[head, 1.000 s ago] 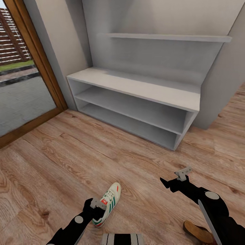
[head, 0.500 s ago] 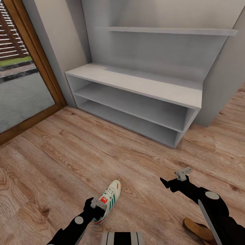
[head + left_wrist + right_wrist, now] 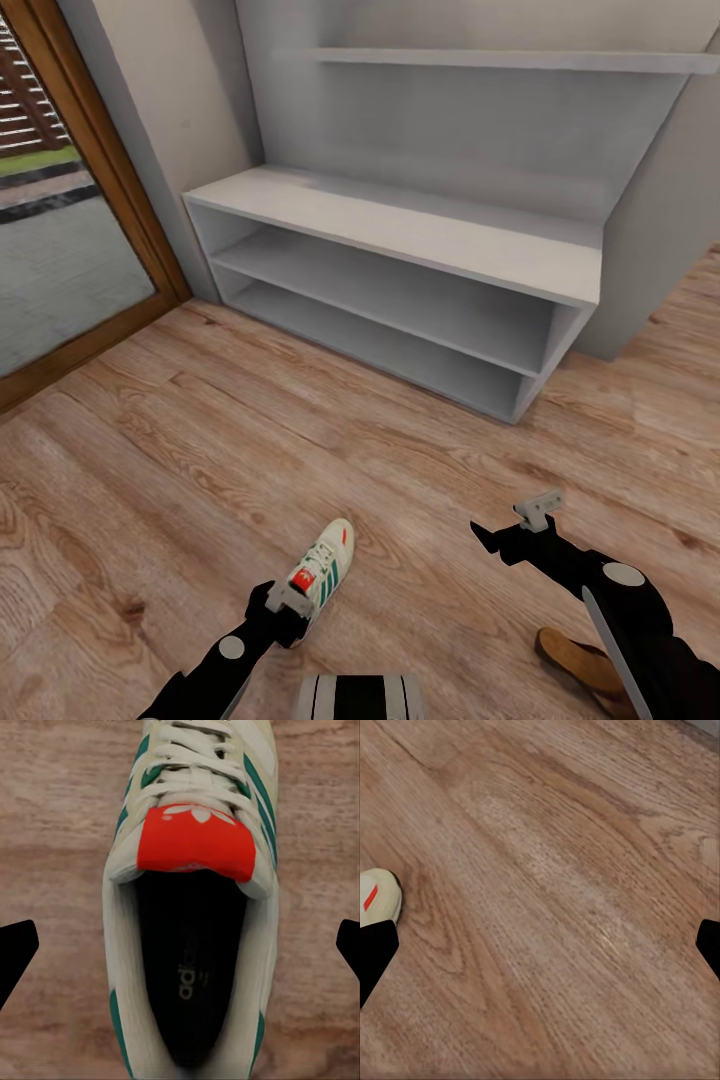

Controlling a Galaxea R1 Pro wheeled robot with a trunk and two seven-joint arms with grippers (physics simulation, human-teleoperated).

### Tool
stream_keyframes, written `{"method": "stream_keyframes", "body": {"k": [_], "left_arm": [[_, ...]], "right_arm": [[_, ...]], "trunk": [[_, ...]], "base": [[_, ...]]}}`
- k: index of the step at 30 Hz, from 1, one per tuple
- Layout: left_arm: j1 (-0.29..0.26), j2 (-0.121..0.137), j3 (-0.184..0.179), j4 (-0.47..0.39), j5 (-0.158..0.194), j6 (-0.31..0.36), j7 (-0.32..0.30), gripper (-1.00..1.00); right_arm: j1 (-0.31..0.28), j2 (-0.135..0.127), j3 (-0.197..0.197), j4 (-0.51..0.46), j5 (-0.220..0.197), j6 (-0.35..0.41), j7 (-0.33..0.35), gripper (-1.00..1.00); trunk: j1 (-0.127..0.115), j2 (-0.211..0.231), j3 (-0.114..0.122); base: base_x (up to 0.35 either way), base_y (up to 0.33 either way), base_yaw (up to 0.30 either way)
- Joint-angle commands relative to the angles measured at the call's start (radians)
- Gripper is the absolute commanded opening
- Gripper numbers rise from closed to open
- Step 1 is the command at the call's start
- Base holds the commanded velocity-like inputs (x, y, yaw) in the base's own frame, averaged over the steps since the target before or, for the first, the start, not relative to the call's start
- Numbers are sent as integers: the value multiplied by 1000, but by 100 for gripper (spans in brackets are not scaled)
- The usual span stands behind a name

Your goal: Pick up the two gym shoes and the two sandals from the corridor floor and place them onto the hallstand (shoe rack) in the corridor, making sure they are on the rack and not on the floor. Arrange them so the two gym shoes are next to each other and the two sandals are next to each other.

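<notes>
One cream-white gym shoe [image 3: 325, 565] with green stripes and a red tongue label lies on the corridor floor [image 3: 200, 450], toe toward the hallstand [image 3: 400, 225]. My left gripper [image 3: 283, 605] hovers open over its heel. In the left wrist view the gym shoe [image 3: 191, 870] lies between the left gripper's [image 3: 180, 952] widely spread fingers, apart from both. My right gripper [image 3: 510, 530] is open above bare planks, with nothing between its fingers in the right wrist view [image 3: 540, 945]. A brown sandal [image 3: 575, 655] lies by my right arm, partly hidden by it.
The hallstand is pale grey, with two open tiers below the bench top and a wall shelf [image 3: 500, 60] above. A wood-framed glass door [image 3: 60, 250] stands to its left. Open floor lies between me and the hallstand. The gym shoe's toe [image 3: 376, 896] shows in the right wrist view.
The whole picture has shifted: hallstand and floor sit higher and nearer, so the camera moved. The shoe moved with the floor, and its heel is now more covered by my left gripper.
</notes>
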Motion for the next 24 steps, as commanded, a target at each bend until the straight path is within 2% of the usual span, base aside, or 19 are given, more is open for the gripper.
{"method": "stream_keyframes", "body": {"k": [1,10,19,24], "left_arm": [[0,0,2,0,-11,-4,-1,100],[0,1,2,0,-11,-7,0,100],[0,2,3,0,-10,-8,0,100],[0,3,5,-1,-9,-8,0,100]], "right_arm": [[0,0,-1,-1,2,5,5,100],[0,0,-1,-1,2,5,5,100],[0,1,-1,-1,2,5,5,100],[0,1,-1,-1,2,5,5,100]], "trunk": [[0,0,-1],[0,0,-7],[4,-2,-43],[4,-2,-43]], "base": [[0,0,-114],[0,0,-115],[0,0,-12],[0,0,0]]}}
